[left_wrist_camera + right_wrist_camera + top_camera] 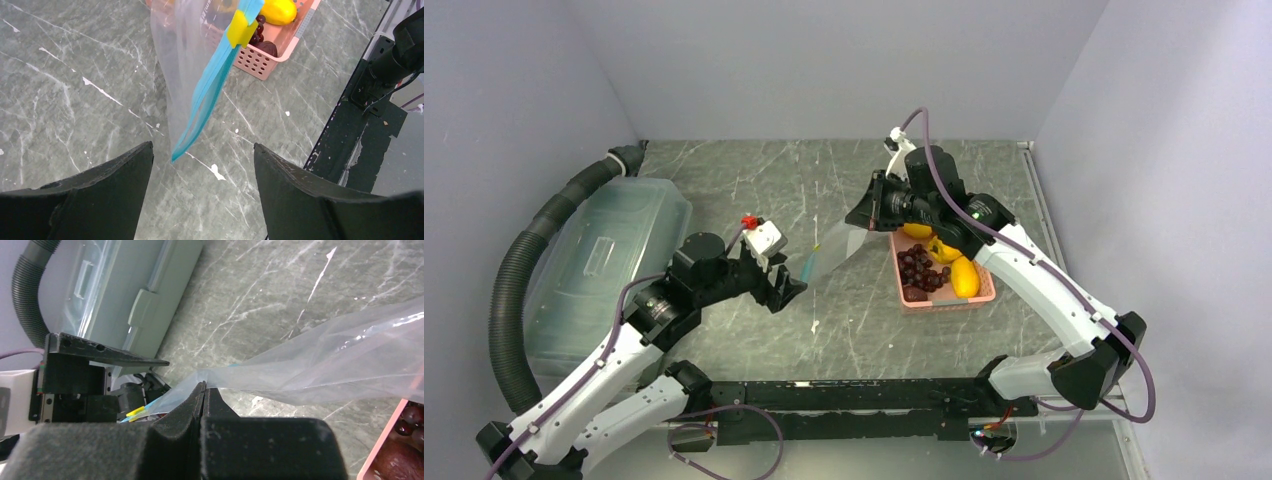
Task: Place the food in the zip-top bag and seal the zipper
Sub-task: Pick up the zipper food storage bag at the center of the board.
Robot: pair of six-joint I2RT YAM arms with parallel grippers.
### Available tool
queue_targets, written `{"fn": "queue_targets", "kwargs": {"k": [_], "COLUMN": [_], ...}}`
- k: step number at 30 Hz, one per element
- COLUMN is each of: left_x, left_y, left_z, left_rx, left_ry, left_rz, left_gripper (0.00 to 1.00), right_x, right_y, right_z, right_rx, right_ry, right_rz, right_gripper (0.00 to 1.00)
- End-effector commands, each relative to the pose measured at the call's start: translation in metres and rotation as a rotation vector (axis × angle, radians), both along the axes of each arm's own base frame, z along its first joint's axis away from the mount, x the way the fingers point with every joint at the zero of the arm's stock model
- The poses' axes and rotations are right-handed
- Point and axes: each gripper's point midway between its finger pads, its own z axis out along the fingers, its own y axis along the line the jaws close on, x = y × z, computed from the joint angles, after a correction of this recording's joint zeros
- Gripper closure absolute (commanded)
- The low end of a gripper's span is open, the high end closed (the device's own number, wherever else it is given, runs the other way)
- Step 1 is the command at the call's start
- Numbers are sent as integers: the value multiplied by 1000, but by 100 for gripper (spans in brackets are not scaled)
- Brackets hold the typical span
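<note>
My right gripper (204, 387) is shut on the clear zip-top bag (325, 365) and holds it in the air left of the basket (861, 222). The bag (175, 50) hangs down, its teal zipper (210, 90) slanting toward my left gripper (202, 147), with a yellow slider (241, 28) near the upper end. The left gripper (796, 287) is open, and the zipper's lower tip hangs just beyond its fingertips without touching them. The food lies in the pink basket (984, 296): dark grapes (921, 270), yellow pieces (964, 277) and a dark red-brown lump.
A large translucent lidded bin (614, 260) sits at the left with a black ribbed hose (509, 300) curving round it. A black bar (854, 395) runs along the near table edge. Grey walls close the back and both sides.
</note>
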Motion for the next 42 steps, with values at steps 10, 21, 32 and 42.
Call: {"fn": "queue_targets", "kwargs": {"k": [10, 21, 32, 42], "left_x": [10, 13, 17, 19], "left_y": [3, 2, 4, 4], "left_z": [15, 15, 14, 11], "left_rx": [-4, -9, 0, 9], "left_ry": [-89, -88, -83, -70], "left_rz": [34, 40, 63, 74], "left_gripper": [34, 35, 34, 35], "right_x": [-10, -18, -27, -38], "right_y": [3, 6, 19, 26], "right_z": [44, 57, 64, 72], "right_rx": [96, 151, 182, 224], "right_ry": [-54, -51, -47, -49], "right_rz": [36, 59, 105, 144], "right_gripper": [100, 100, 100, 100]}}
